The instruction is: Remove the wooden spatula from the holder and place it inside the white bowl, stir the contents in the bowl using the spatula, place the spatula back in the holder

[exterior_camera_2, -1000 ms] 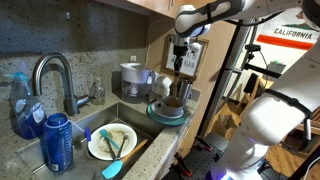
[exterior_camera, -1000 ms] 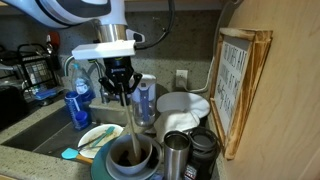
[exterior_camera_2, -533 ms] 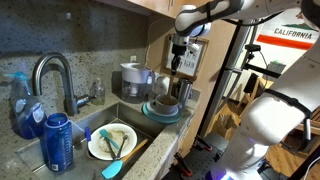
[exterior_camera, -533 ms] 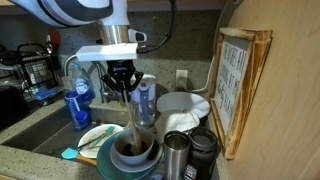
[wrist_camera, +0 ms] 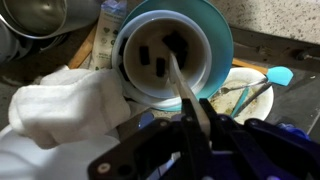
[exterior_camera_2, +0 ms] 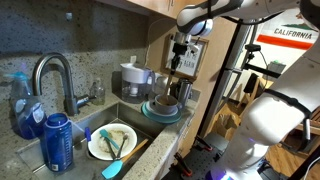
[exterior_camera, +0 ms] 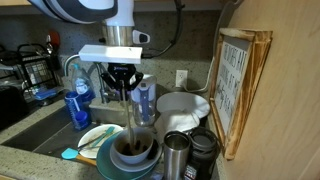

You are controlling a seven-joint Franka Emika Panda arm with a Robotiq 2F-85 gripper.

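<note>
claw clamped on wooden spatula | tip down in white bowl | claw edged sideways since last look (small sweep) | stirring likely underway, return to holder pending

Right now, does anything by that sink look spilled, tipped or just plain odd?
Nothing stands out. The white bowl stands upright on its teal plate, no spill shows around it, and the pincer holds the wooden spatula with its tip down in the bowl.
</note>
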